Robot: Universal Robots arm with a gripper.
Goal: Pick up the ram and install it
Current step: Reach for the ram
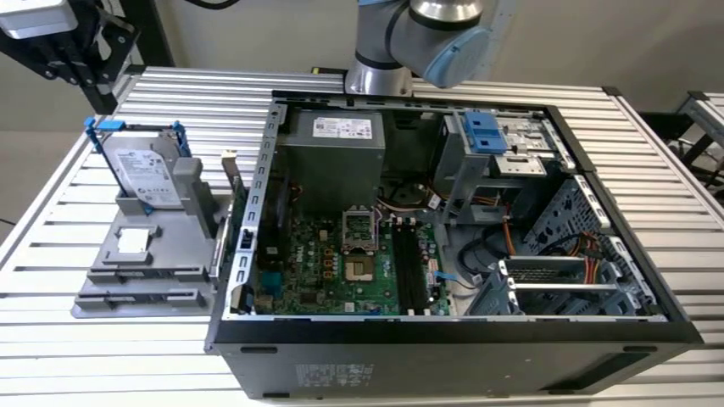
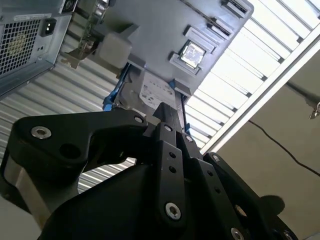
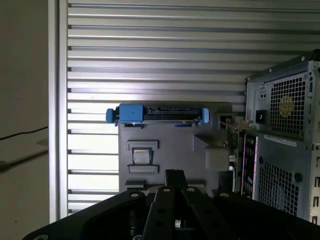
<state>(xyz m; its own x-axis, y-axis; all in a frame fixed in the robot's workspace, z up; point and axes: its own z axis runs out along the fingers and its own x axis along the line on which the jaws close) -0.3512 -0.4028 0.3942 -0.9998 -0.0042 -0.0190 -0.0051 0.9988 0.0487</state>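
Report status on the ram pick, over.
Gripper high over fixture, jaws shut, empty. Ram in slotted holders at fixture's front, untouched. Hard drive upright nearby.

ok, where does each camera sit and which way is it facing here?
Exterior view: off the arm, high, looking down into the open computer case and grey fixture; arm and hand show.
First wrist view: on the wrist, looking past the hand down onto fixture and hard drive.
Second wrist view: on the wrist, looking along the hand at them, obliquely.
Shared: fixture, hard drive, case.
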